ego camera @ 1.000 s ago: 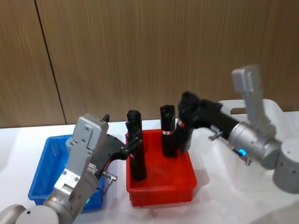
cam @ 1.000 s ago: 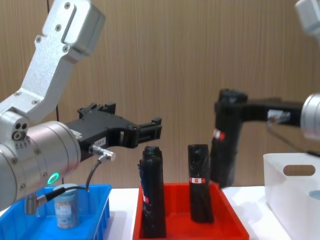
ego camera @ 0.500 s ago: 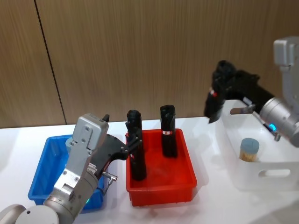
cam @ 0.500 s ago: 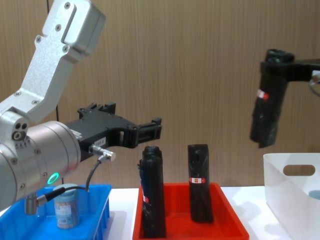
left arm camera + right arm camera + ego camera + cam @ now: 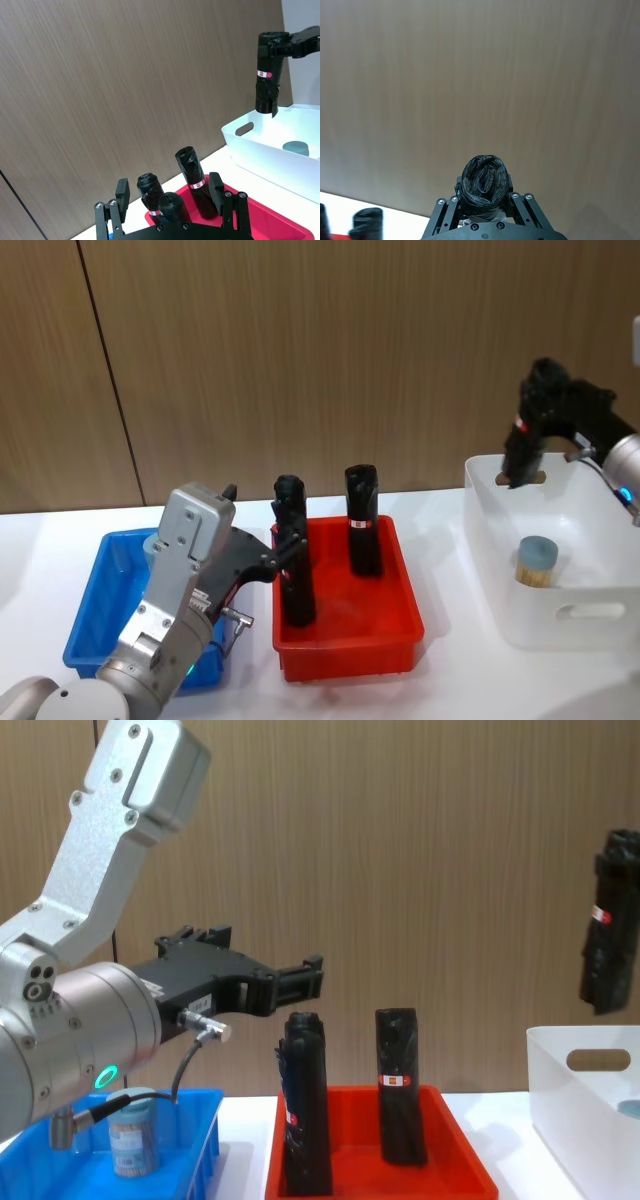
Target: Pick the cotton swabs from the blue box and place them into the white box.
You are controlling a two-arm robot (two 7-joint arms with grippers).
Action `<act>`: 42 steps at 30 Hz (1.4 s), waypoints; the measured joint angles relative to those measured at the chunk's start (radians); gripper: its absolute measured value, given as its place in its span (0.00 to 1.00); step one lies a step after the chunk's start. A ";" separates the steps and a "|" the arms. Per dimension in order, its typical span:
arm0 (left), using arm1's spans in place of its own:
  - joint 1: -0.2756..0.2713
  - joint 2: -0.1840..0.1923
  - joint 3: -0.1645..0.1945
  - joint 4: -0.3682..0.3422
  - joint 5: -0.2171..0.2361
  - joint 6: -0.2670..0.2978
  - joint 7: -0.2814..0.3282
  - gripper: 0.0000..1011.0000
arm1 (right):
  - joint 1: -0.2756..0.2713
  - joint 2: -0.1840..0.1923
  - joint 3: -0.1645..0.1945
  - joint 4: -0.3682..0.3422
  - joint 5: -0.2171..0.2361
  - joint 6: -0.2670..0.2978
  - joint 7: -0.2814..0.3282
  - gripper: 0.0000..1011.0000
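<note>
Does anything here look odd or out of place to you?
Yes. The right gripper holds a black roll over the white box, though that box holds a cotton swab jar. The other black rolls stand in the red tray.

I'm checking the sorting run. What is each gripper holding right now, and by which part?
The right gripper grips a black wrapped roll near its top end, above the white box. The left gripper is open, holding nothing.
</note>
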 joint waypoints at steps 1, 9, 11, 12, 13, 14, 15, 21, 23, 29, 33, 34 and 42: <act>0.000 0.000 0.000 0.000 0.000 0.000 0.000 0.99 | 0.006 0.000 0.001 0.009 -0.003 -0.003 -0.003 0.39; 0.000 0.000 0.000 0.000 0.000 0.000 0.000 0.99 | 0.059 -0.003 0.004 0.147 -0.039 -0.040 -0.023 0.39; 0.000 0.000 0.000 0.000 0.000 0.000 0.000 0.99 | 0.085 -0.008 0.002 0.210 -0.049 -0.055 -0.030 0.39; 0.000 0.000 0.000 0.000 0.000 0.000 0.000 0.99 | 0.091 -0.009 0.001 0.225 -0.053 -0.061 -0.033 0.39; 0.000 0.000 0.000 0.000 0.000 0.000 0.000 0.99 | 0.097 -0.010 0.001 0.241 -0.055 -0.065 -0.035 0.39; 0.000 0.000 0.000 0.000 0.000 0.000 0.000 0.99 | 0.102 -0.012 0.000 0.254 -0.057 -0.070 -0.036 0.39; 0.000 0.000 0.000 0.000 0.000 0.000 0.000 0.99 | 0.111 -0.014 -0.002 0.275 -0.060 -0.074 -0.038 0.39; 0.000 0.000 0.000 0.000 0.000 0.000 0.000 0.99 | 0.167 -0.029 -0.012 0.407 -0.078 -0.118 -0.053 0.44; 0.000 0.000 0.000 0.000 0.000 0.000 0.000 0.99 | 0.178 -0.032 -0.014 0.435 -0.081 -0.126 -0.056 0.48; 0.000 0.000 0.000 0.000 0.000 0.000 0.000 0.99 | 0.209 -0.040 -0.019 0.505 -0.086 -0.153 -0.059 0.67; 0.000 0.000 0.000 0.000 0.000 0.000 0.000 0.99 | 0.213 -0.042 -0.021 0.516 -0.086 -0.161 -0.058 0.78; 0.000 0.000 0.000 0.000 0.000 0.000 0.000 0.99 | 0.213 -0.042 -0.021 0.516 -0.086 -0.162 -0.056 0.81; 0.000 0.000 0.000 0.000 0.000 0.000 0.000 0.99 | 0.193 -0.041 -0.021 0.481 -0.079 -0.156 -0.048 0.99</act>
